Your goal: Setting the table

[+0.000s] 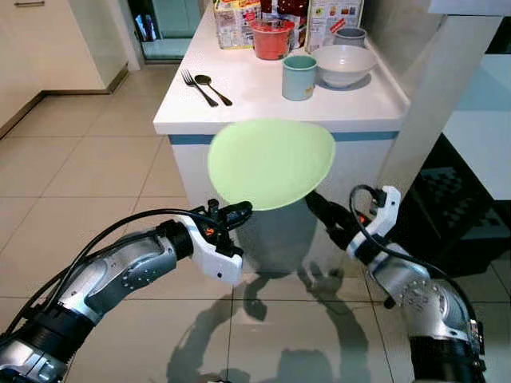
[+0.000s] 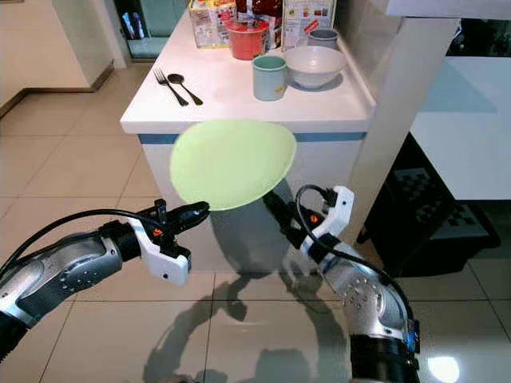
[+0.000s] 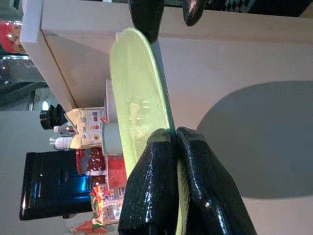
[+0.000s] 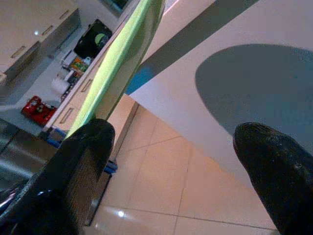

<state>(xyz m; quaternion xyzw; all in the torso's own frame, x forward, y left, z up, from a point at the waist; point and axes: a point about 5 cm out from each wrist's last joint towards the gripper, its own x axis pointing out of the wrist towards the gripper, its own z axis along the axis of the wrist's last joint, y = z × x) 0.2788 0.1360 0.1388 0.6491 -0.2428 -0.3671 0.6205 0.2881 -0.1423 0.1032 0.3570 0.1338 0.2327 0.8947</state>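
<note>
On white counter: fork, bowl.

No wording can be read. Printed packages are seen at the far edge of the counter, beside a red cup, but their lettering is too small and blurred to be made out.

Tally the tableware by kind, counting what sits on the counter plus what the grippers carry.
Plate: 1, pinched at its rim by the left gripper
Bowl: 1
Mugs: 2, teal and grey
Red cup: 1
Fork: 1
Spoon: 1
Total: 7
</note>
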